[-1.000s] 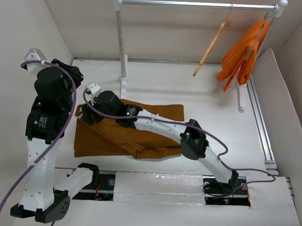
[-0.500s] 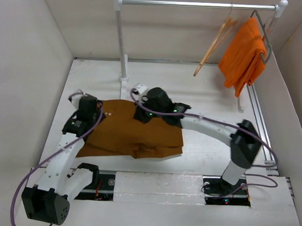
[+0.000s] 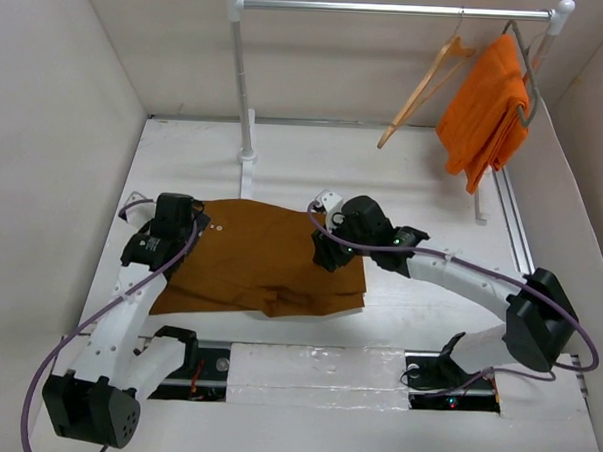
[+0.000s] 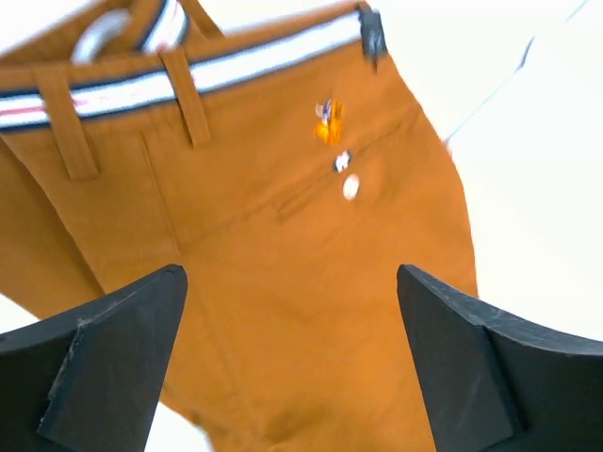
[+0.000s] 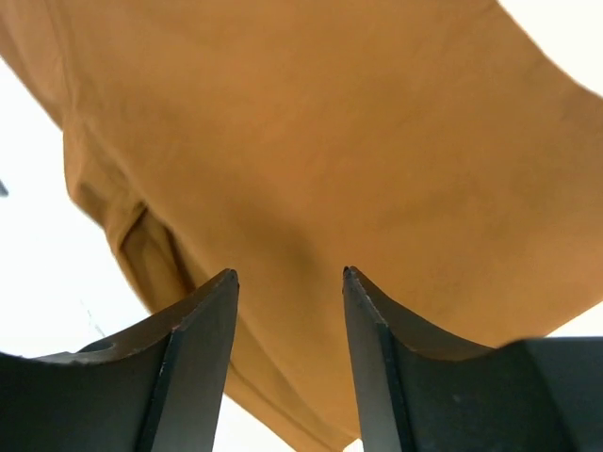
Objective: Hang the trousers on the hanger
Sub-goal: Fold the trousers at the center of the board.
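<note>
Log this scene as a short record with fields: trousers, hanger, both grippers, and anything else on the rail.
trousers: spread on the table, waistband at the left arm's side
hanger: hanging bare on the rail, tilted
left gripper: open over the waistband end, holding nothing
right gripper: open over the leg end, holding nothing
orange garment: on the rail, right of the hanger

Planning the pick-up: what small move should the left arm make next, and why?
Probably lower the left fingers onto the waistband and close: they stand open above the trousers, which lie flat, unheld; the hanger hangs empty on the rail.
</note>
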